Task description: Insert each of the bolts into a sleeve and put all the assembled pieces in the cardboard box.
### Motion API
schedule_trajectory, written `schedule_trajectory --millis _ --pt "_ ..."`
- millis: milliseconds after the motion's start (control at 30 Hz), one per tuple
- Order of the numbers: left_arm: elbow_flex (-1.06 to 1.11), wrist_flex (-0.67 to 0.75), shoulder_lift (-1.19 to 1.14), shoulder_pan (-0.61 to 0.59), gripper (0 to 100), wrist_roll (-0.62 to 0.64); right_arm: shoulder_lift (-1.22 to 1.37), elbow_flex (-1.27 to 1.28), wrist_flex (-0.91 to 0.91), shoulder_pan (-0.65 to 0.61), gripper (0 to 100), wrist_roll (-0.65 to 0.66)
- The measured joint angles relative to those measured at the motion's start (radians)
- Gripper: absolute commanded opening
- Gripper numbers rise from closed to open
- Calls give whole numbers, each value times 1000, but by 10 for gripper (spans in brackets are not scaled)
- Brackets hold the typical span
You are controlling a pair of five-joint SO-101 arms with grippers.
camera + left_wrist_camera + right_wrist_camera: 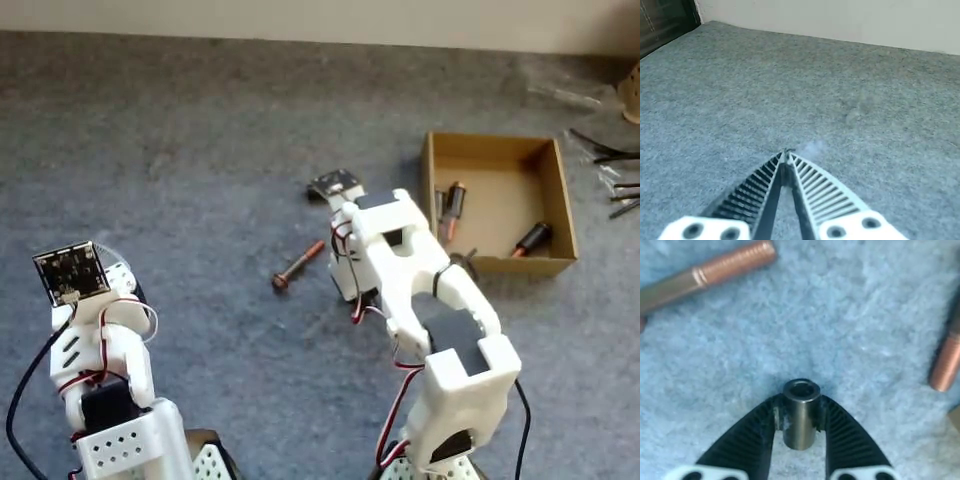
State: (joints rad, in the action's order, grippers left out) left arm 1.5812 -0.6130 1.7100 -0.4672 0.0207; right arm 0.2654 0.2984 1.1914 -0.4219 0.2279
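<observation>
Sensibly, your right pincer (800, 403) pinches the sleeve (801, 416) bore-up so the nearby bolt (710, 271) can enter, while your left pincer (786, 157) rests pressed together.

- No text, label, brand, number or sign could be read on the cardboard box (500, 264), the bolt (298, 266) or the sleeve (801, 412).
</observation>
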Motion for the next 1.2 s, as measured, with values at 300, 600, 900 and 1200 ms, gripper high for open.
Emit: schedule_trajectory --millis 300,600,900,1200 --pt "0 0 0 0 6 0 110 -37 11 -6 3 29" --pt "0 0 0 0 6 0 44 -52 11 -8 3 43" --pt "17 0 0 0 6 0 -133 -107 150 -12 3 48" --pt "18 0 0 6 6 0 -442 -181 229 44 4 49"
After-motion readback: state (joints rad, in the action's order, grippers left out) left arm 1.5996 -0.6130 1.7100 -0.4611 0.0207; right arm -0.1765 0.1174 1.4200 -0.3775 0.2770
